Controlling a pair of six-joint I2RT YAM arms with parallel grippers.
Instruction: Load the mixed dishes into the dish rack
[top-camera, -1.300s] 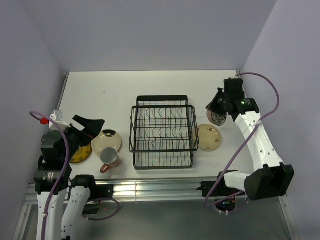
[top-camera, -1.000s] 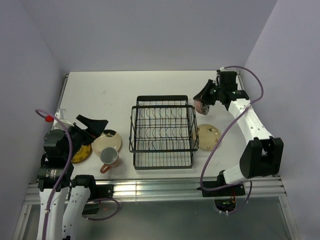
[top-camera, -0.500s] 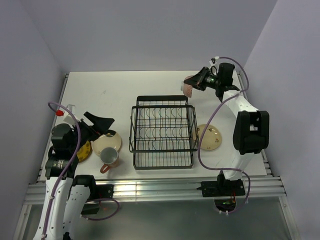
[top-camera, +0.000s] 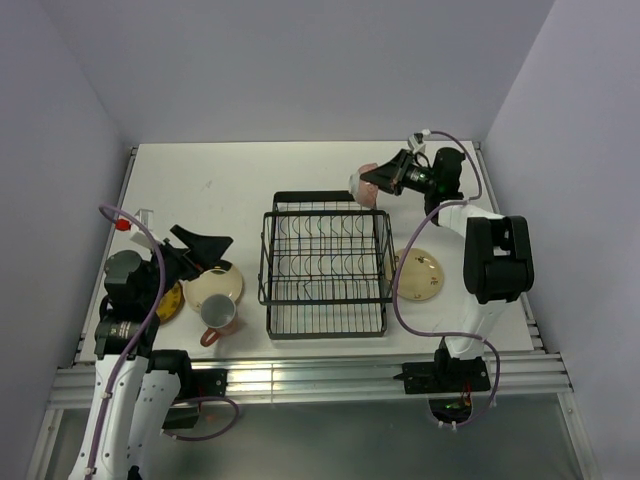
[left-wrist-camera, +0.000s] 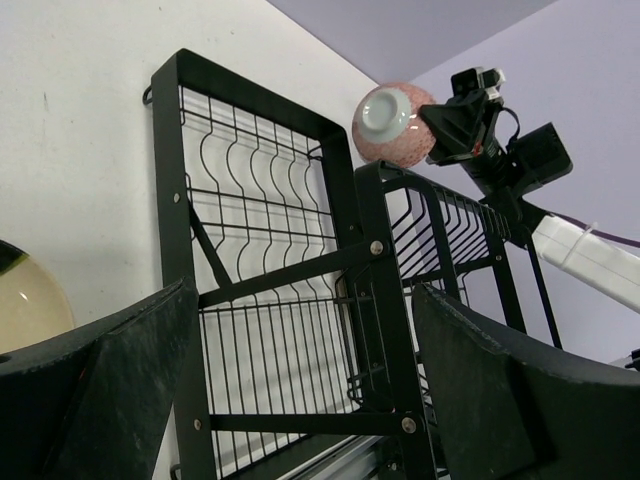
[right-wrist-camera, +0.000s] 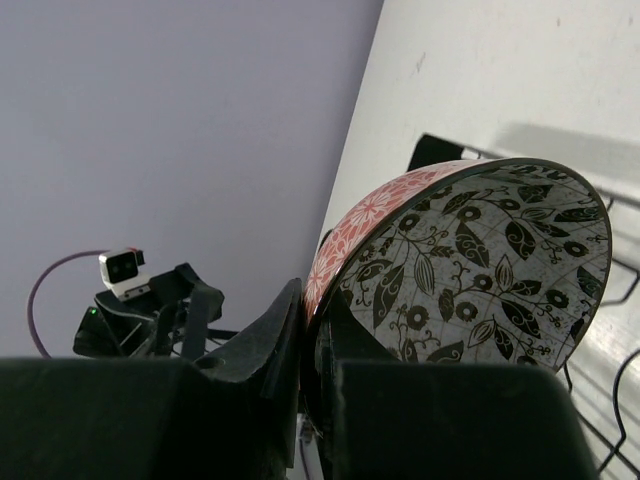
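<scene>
Holding the small bowl (top-camera: 364, 187) by its rim, my right gripper (top-camera: 388, 177) hangs above the far right corner of the dish rack (top-camera: 268, 258) in the top view. The bowl is tipped on its side and clear of the wires. My left gripper (top-camera: 205, 247) is spread wide with nothing in it, over the near left of the table (top-camera: 200, 180). It sits just above 1 cream plate (top-camera: 214, 287), with the mug (top-camera: 218, 314) on that plate's near side and the yellow patterned plate (top-camera: 168, 302) to its left. The other cream plate (top-camera: 418, 275) lies flat to the right of the rack.

From my left wrist, both fingers (left-wrist-camera: 110, 390) stand far apart at the frame's edges, framing the rack. Beyond it the bowl shows its white foot, in the air above the far rim.

From my right wrist, the fingers (right-wrist-camera: 275, 325) are pinched tight on the bowl's edge, its leafy black inside facing the camera.

As I judge it, 1 thin pinch on a rim leaves the bowl free to swing or slip if I turn the wrist quickly. Lowering here could knock it on the corner wire, and letting go this close to the edge might send it outside the rack.
</scene>
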